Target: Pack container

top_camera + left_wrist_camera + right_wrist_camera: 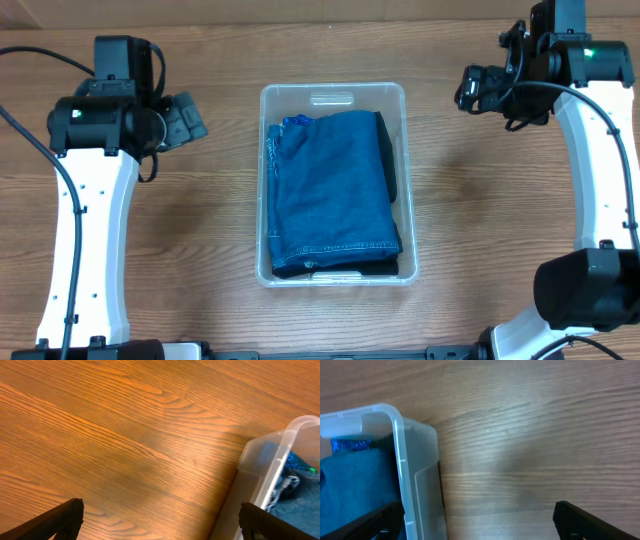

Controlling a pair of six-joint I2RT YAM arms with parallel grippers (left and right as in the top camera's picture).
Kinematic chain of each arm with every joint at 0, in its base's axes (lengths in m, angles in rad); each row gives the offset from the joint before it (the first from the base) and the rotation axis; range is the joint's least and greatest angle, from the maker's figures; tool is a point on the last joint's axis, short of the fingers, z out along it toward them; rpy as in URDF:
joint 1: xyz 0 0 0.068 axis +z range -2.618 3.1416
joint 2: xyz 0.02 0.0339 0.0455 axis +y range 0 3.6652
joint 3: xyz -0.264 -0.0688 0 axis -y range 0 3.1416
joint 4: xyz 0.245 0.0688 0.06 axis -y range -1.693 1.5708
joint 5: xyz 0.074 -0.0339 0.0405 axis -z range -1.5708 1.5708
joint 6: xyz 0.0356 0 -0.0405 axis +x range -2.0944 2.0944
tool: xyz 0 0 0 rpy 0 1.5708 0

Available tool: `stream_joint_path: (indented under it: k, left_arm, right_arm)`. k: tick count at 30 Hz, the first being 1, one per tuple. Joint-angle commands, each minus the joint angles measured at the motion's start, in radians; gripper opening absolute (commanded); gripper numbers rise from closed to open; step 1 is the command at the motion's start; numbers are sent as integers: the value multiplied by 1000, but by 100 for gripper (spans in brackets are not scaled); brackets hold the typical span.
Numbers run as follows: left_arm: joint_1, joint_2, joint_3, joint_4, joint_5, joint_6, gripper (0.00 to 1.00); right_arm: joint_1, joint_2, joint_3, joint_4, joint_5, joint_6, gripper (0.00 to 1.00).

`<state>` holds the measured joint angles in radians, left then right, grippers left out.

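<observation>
The clear plastic container (335,97) stands in the middle of the table. Folded blue jeans (330,190) lie inside it on top of a dark garment (392,160). My left gripper (190,118) hangs to the left of the container, open and empty; in the left wrist view (160,520) its fingers spread over bare wood, with the container's corner (280,455) at the right. My right gripper (470,88) hangs to the right of the container, open and empty; in the right wrist view (477,520) the container's rim (397,445) and the jeans (355,485) show at the left.
The wooden table (500,220) stretches on both sides of the container. The white arm links stand at the left (95,230) and right (600,170) edges.
</observation>
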<state>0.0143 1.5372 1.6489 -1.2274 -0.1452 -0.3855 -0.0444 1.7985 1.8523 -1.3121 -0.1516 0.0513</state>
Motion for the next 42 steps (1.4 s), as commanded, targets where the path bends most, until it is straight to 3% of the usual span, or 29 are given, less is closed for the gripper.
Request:
stream_joint_path:
  k: [1,4,9,11,15,18,22,29,35,38,42]
  left_arm:
    - [11,-90,-16,-29,31,66,100]
    - [5,-256,-153,35,61,102,100]
    - [5,-772,-599,220,90,145,100]
    - [5,-967,-740,226,46,135,100]
    - [5,-1147,-851,182,35,135,100]
    - [5,-1160,-857,61,33,132,100]
    - [5,-1159,-857,63,34,132,100]
    - [5,-1159,-857,63,34,132,100]
    - [5,-1159,-857,63,34,132,100]
    - [5,-1159,-857,63,34,132,100]
    - [5,-1159,-857,64,34,132,100]
  right_arm:
    - [4,-90,-7,-3,23,-7,100]
    - [6,-234,-129,87,22,-3,100]
    - [6,-681,-673,412,23,-3,100]
    - [6,-918,-927,550,24,-3,100]
    - [4,-1142,-1147,605,26,-3,100]
    - [4,-1174,-1190,491,27,-3,100]
    - [4,-1154,-1190,363,27,-3,100]
    - [4,-1149,-1190,352,27,-3,100]
    - [4,-1328,-1199,329,43,-3,100]
    - [4,-1541,-1320,391,45,-19,100]
    - [4,-1734,-1569,729,-12,-19,100]
